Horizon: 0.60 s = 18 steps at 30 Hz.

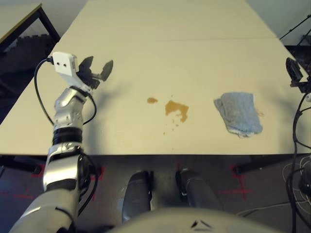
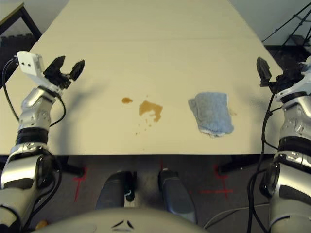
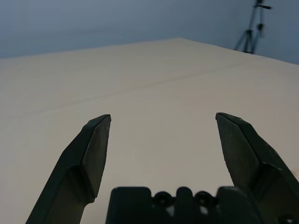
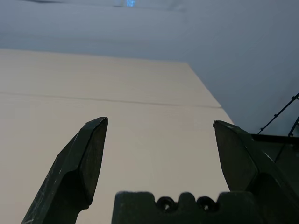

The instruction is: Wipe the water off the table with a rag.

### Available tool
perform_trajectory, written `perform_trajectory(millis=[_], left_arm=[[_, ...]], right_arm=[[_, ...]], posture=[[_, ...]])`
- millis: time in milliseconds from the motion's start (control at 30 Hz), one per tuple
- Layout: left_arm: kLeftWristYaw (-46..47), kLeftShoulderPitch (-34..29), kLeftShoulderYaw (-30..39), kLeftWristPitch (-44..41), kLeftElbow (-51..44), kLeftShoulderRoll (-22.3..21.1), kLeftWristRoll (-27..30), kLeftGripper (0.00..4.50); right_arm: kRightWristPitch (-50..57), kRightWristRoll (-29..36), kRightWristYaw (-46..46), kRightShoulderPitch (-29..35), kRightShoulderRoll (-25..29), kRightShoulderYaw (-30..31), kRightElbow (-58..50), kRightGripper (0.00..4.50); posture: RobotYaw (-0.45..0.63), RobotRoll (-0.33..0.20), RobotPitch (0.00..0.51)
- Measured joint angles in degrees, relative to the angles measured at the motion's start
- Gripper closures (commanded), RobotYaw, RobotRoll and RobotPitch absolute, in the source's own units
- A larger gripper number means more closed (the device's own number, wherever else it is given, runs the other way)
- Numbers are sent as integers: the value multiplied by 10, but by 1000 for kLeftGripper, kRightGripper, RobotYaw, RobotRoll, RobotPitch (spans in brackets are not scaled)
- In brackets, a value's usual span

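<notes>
An amber-brown blotch of water (image 1: 176, 108) lies near the front middle of the cream table (image 1: 160, 53), with a small round spot (image 1: 152, 100) to its left and tiny drops in front of it. The light-blue rag (image 1: 238, 113) lies crumpled to the right of the water. My left gripper (image 1: 96, 69) hovers open over the table's left side, far from the rag, nothing between its fingers (image 3: 96, 149). My right gripper (image 2: 270, 74) is raised at the table's right edge, beyond the rag, open and empty as its fingers (image 4: 88, 158) stand wide apart.
A thin seam (image 1: 170, 40) crosses the table farther back. A smaller tan table with a black frame (image 1: 19, 19) stands at the far left. Tripod legs (image 2: 291, 24) rise beyond the right edge. Cables (image 1: 296, 145) hang at the right.
</notes>
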<state>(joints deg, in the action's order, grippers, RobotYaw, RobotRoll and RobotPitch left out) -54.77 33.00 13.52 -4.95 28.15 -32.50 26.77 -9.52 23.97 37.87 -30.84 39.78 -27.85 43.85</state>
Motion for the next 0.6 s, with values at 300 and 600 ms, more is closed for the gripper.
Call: perform_trajectory(millis=[300,600], left_arm=[[-132,-28,-36,-87,-57,-36,19,14],[-132,-25,-52,-78,-50,-23,5,14]], right_arm=[[182,44,75,30,39,2,-73,0],[480,68,147,76,169,43,-193,0]], posture=[[-266,0,157],[-289,0,154]])
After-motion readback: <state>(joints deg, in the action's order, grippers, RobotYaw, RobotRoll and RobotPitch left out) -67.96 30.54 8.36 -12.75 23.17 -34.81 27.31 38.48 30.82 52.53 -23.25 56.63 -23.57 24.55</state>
